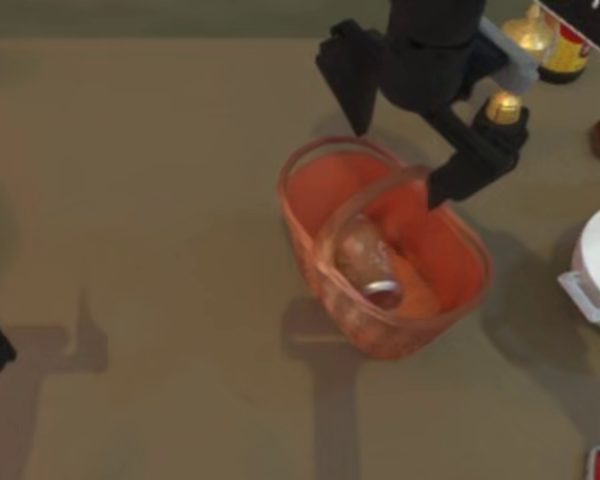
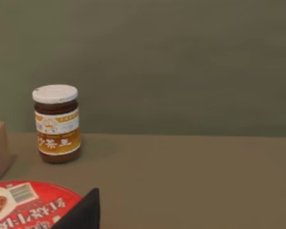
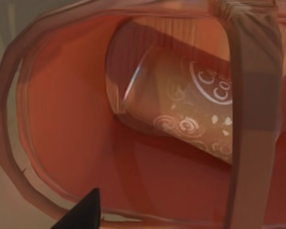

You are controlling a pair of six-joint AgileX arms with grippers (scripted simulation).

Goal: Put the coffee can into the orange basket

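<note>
I see the coffee can [image 1: 368, 262] lying on its side inside the orange basket [image 1: 305, 215], under the arched handle, its silver top turned toward the near end of the basket. It is a small tan-orange cylinder with faint white swirls and round lettering, plain in my right wrist view [image 3: 190, 109]. The basket [image 3: 62, 124] is an oval of orange woven plastic, upright on the bench a little right of the middle, much bigger than the can.

My black right gripper [image 1: 400, 165] hangs over the orange basket [image 1: 310, 240]; the tan can [image 1: 365, 260] has white swirls. My left wrist view shows a white-lidded brown jar [image 2: 56, 124], yellow-labelled.
</note>
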